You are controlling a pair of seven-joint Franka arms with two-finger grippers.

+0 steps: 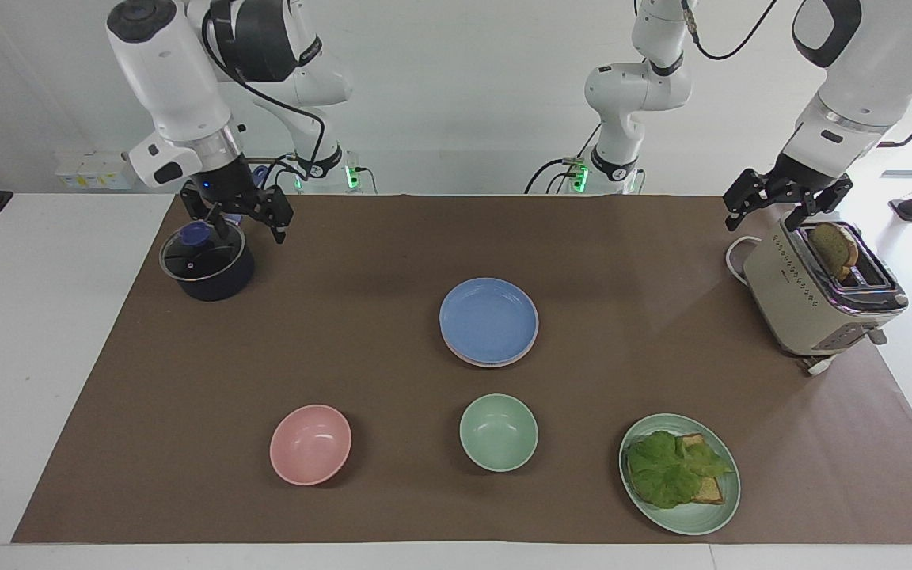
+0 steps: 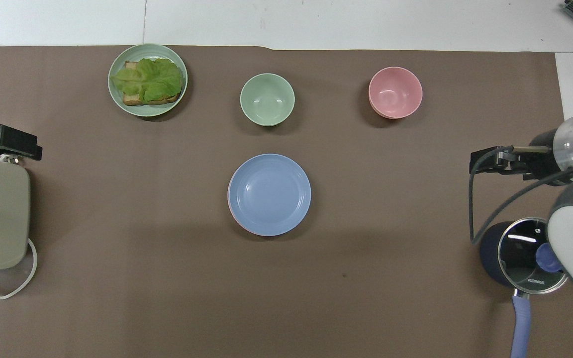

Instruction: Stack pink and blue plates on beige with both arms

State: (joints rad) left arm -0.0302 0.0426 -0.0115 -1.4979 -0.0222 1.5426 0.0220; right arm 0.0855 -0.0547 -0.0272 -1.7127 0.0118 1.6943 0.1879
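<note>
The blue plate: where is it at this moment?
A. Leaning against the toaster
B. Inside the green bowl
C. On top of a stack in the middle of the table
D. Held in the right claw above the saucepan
C. The blue plate lies flat with a pink rim showing beneath it, and neither claw is near it.

A plain white wall (image 1: 464,95) rises at the white table's (image 1: 36,332) edge; a matte brown mat (image 1: 393,475) covers its top.
</note>
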